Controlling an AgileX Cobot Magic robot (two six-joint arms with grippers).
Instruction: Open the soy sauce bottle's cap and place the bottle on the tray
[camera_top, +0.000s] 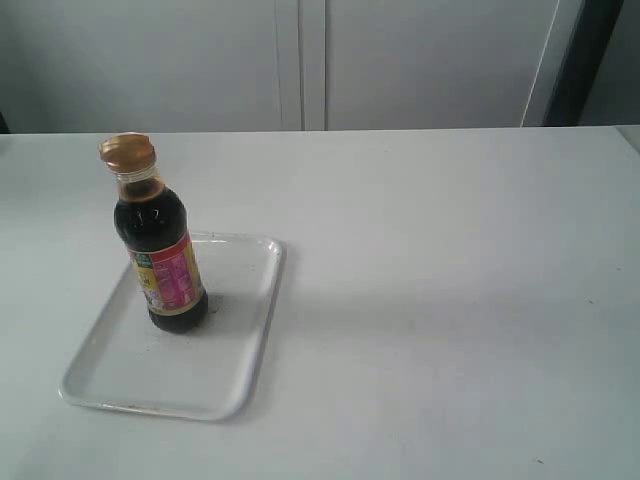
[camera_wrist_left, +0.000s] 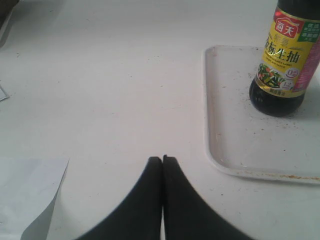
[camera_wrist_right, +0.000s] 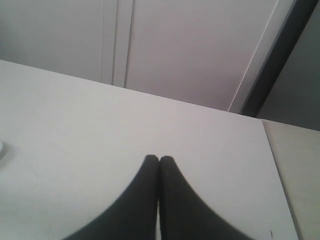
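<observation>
**Bottle on tray, cap condition to verify, both arms retracted**

Nearest the exterior camera is the front rim of the tray (camera_top: 150, 405), a white rectangular tray lying flat on the bench (camera_top: 450, 300). The soy sauce bottle (camera_top: 165, 260) stands upright inside it, near the tray's middle, base fully within the rim and apart from every wall.

**Gripper state.** In the left wrist view the left gripper (camera_wrist_left: 162, 159) is clenched, fingertips touching, with nothing between them; it is held over bare bench, well apart from the tray (camera_wrist_left: 220, 150). In the right wrist view the right gripper (camera_wrist_right: 159, 159) is likewise clenched on nothing, over bare bench. Neither arm appears in the exterior view.

**Step in hand.** I judge placement complete. What I check now is the cap (camera_top: 127, 152): it tops the neck and looks slightly skewed, but I cannot tell whether the flip lid is lifted or seated. If it needs reworking, I release one gripper and hold the bottle at the label (camera_wrist_left: 287, 55), low on the body, to resist tipping; the other works the cap's edge upward with light force. I approach from the side, since the bottle is tall on a narrow base.

**Containers and contents.**
- Bottle: clear glass, dark liquid filling it to the base of the neck; no spill visible.
- Tray: holds only the bottle; dark specks mark its floor near the bottle's base.
</observation>
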